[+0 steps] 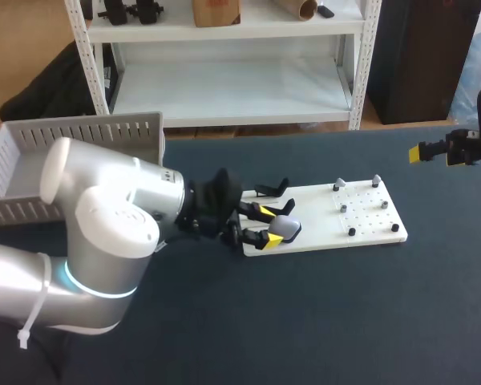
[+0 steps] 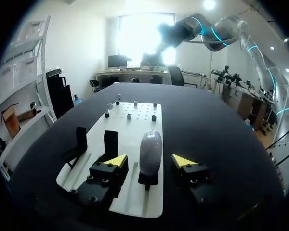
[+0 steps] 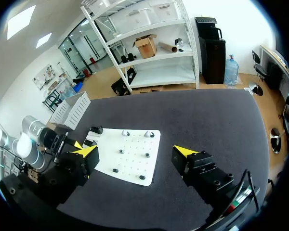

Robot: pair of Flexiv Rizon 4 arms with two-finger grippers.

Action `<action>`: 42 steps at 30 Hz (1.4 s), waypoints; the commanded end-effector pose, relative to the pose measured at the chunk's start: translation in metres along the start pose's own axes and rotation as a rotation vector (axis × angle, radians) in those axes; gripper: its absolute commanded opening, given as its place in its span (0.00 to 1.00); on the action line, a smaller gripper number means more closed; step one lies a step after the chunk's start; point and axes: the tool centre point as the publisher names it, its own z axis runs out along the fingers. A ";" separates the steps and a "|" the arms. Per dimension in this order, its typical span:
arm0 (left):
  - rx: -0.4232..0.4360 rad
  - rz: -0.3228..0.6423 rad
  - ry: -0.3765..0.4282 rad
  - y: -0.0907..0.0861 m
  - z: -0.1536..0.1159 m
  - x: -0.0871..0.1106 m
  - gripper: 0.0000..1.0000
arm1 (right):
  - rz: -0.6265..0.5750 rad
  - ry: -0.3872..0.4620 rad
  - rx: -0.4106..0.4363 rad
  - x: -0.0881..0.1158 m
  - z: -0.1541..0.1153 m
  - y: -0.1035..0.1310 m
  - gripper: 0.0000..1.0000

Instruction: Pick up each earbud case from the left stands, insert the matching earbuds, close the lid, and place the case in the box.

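Observation:
A grey earbud case (image 2: 150, 151) stands upright on a black stand at the near end of the white board (image 2: 139, 130). My left gripper (image 2: 149, 161) is open around it, one yellow tip on each side, each with a small gap to the case. In the head view the case (image 1: 287, 228) sits just past the left gripper (image 1: 269, 225). Two empty black stands (image 2: 79, 142) (image 2: 111, 144) are beside it. Small earbuds (image 1: 339, 185) (image 1: 376, 180) sit at the board's far end. My right gripper (image 3: 135, 151) hangs open high above the table, far off at the right (image 1: 430, 151).
A pale slatted box (image 1: 72, 152) stands at the table's back left, behind my left arm. Dark pegs (image 1: 352, 231) dot the board's right half (image 1: 385, 224). Dark tabletop (image 1: 321, 321) lies in front of and right of the board.

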 end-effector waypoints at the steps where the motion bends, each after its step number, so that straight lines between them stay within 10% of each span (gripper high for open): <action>1: 0.007 0.000 -0.010 0.003 0.007 0.001 0.54 | 0.000 0.000 0.000 0.000 0.000 0.000 1.00; 30: 0.033 -0.015 -0.035 0.002 0.018 0.003 0.37 | 0.000 0.000 0.000 0.000 0.000 0.000 1.00; 42: 0.048 -0.009 -0.052 -0.001 0.016 0.001 0.00 | 0.000 0.000 0.000 0.000 0.000 0.000 1.00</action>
